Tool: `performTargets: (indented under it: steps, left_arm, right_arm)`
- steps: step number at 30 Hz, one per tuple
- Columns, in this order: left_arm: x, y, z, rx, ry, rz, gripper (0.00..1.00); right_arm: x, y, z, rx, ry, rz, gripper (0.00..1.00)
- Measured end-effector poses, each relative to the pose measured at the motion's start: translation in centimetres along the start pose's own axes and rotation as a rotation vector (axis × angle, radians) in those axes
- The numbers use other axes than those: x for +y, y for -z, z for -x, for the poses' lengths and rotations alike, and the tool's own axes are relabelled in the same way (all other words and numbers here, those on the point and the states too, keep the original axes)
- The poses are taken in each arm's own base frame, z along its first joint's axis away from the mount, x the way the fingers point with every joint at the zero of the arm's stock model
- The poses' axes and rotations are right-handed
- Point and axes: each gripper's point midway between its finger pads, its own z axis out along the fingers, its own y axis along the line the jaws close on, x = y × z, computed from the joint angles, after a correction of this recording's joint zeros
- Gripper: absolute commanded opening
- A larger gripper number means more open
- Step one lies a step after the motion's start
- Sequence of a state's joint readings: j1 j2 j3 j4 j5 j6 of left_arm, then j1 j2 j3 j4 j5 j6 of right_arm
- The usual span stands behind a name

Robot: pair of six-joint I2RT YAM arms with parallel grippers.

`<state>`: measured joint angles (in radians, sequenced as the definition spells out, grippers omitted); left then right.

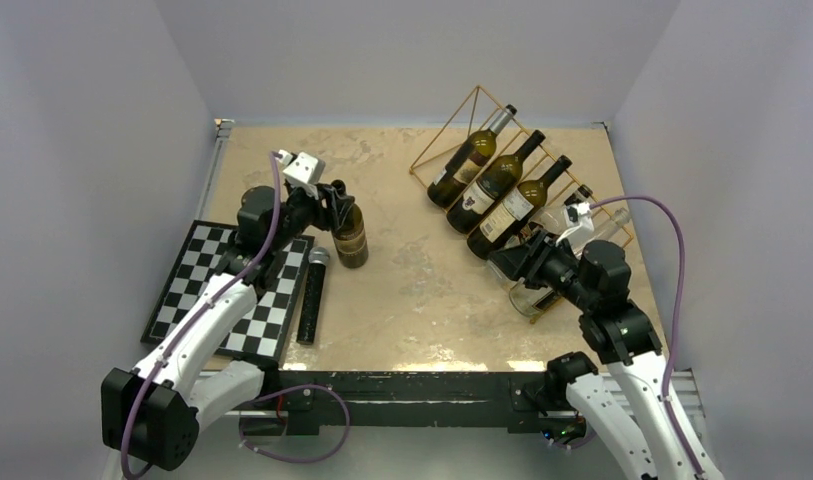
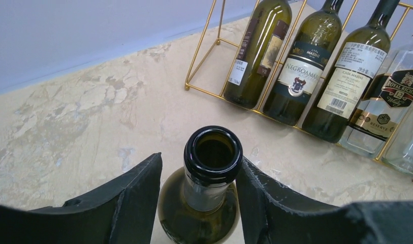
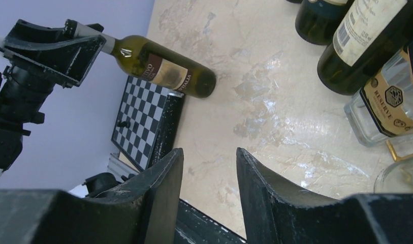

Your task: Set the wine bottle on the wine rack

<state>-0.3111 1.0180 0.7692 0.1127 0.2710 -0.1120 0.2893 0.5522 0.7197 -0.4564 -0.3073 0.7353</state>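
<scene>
A dark green wine bottle (image 1: 350, 235) stands upright left of the table's middle, uncorked. My left gripper (image 1: 332, 205) straddles its neck. In the left wrist view the bottle mouth (image 2: 213, 152) sits between the fingers of the left gripper (image 2: 200, 158): the right finger touches the lip and a gap shows at the left finger. The gold wire wine rack (image 1: 443, 128) stands at the back right with three wine bottles lying in it. My right gripper (image 1: 507, 262) hovers by the rack's near end, with nothing between its slightly parted fingers (image 3: 210, 150). The right wrist view shows the bottle (image 3: 158, 68) from the side.
A black-and-white chessboard (image 1: 232, 290) lies at the left front, with a black cylinder (image 1: 312, 295) with a silver cap beside it. Clear glass bottles (image 1: 532, 295) fill the rack's near slots. A clear liquor bottle (image 3: 387, 101) lies close to my right gripper.
</scene>
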Motion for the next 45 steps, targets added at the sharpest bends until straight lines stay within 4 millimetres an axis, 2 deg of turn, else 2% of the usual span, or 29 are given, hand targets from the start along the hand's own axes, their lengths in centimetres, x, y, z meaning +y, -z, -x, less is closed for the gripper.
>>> performTargets:
  steps: [2, 4, 6, 8, 10, 12, 16, 24, 28, 33, 37, 39, 41, 45]
  left_arm:
    - [0.2, -0.1, -0.3, -0.008, 0.0, 0.011, 0.44]
    - [0.3, -0.2, -0.5, -0.016, 0.005, 0.018, 0.41]
    - [0.4, -0.4, -0.6, -0.029, 0.011, 0.023, 0.43]
    - [0.5, -0.7, -0.6, -0.048, 0.016, 0.033, 0.5]
    - [0.5, -0.9, -0.8, -0.056, 0.019, 0.04, 0.49]
    - [0.4, -1.0, -1.3, -0.054, 0.021, 0.043, 0.42]
    - [0.5, -1.2, -1.5, -0.058, 0.009, 0.061, 0.01]
    - [1.4, -2.3, -1.0, -0.021, -0.004, 0.104, 0.0]
    - [1.8, -3.6, 1.8, -0.019, -0.039, 0.114, 0.0]
    - [1.7, -5.6, 8.7, -0.115, -0.076, 0.106, 0.0]
    - [1.7, -8.0, 12.9, -0.178, -0.085, 0.091, 0.0]
    - [1.8, -9.6, 13.8, -0.184, -0.082, 0.079, 0.0]
    - [1.9, -11.4, 13.7, -0.171, -0.074, 0.064, 0.0]
    - [1.8, -15.9, 12.1, -0.111, -0.051, 0.027, 0.0]
  right_arm:
    - [-0.4, 0.1, -0.6, 0.006, -0.015, -0.002, 0.47]
    - [-0.7, 0.1, -1.0, 0.009, -0.025, -0.006, 0.46]
    - [-0.9, 0.2, -1.2, 0.01, -0.029, -0.007, 0.46]
    - [-0.9, 0.4, -1.3, 0.003, -0.03, -0.005, 0.45]
    - [-0.7, 0.6, -1.2, -0.006, -0.028, 0.002, 0.45]
    - [-0.7, 0.9, -1.2, -0.012, -0.026, 0.004, 0.45]
    - [-0.8, 1.1, -1.2, -0.015, -0.028, -0.002, 0.45]
    - [-1.4, 1.0, -1.4, -0.011, -0.033, -0.034, 0.44]
    - [-2.0, 1.3, -1.5, -0.008, -0.033, -0.07, 0.44]
    - [-2.0, 2.1, -1.2, -0.025, -0.026, -0.084, 0.43]
    - [-2.0, 2.4, -1.4, -0.024, -0.028, -0.088, 0.43]
    - [-2.1, 2.4, -1.5, -0.017, -0.031, -0.095, 0.43]
    - [-2.2, 2.4, -1.6, -0.013, -0.032, -0.098, 0.43]
    - [-2.4, 2.3, -1.8, -0.004, -0.035, -0.107, 0.42]
